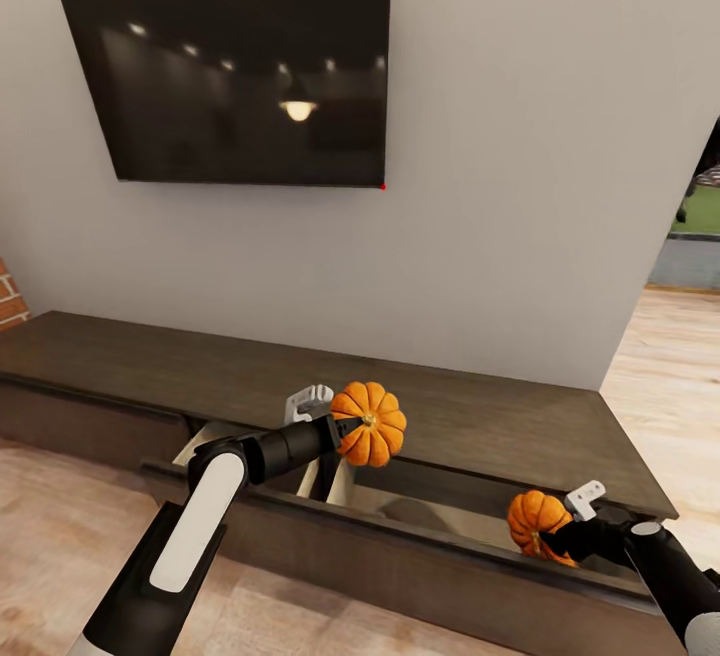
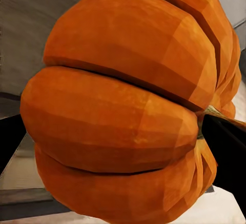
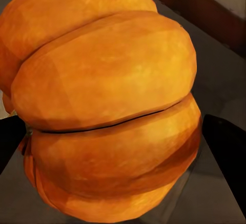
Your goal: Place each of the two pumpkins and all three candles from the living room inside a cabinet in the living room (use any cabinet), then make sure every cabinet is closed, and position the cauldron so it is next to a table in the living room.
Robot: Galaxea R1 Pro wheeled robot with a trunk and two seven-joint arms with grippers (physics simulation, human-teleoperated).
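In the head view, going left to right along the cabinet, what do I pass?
Brick wall edge → left arm → pumpkin in the left gripper → pumpkin in the right gripper → right arm.

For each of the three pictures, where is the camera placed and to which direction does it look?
Head view: high on the robot, facing the wall, television and open cabinet; both arms show, each pincer holding a pumpkin.
Left wrist view: behind the left pincer, close on the left pumpkin.
Right wrist view: behind the right pincer, close on the right pumpkin.
Shared: each pumpkin appears in the head view too.
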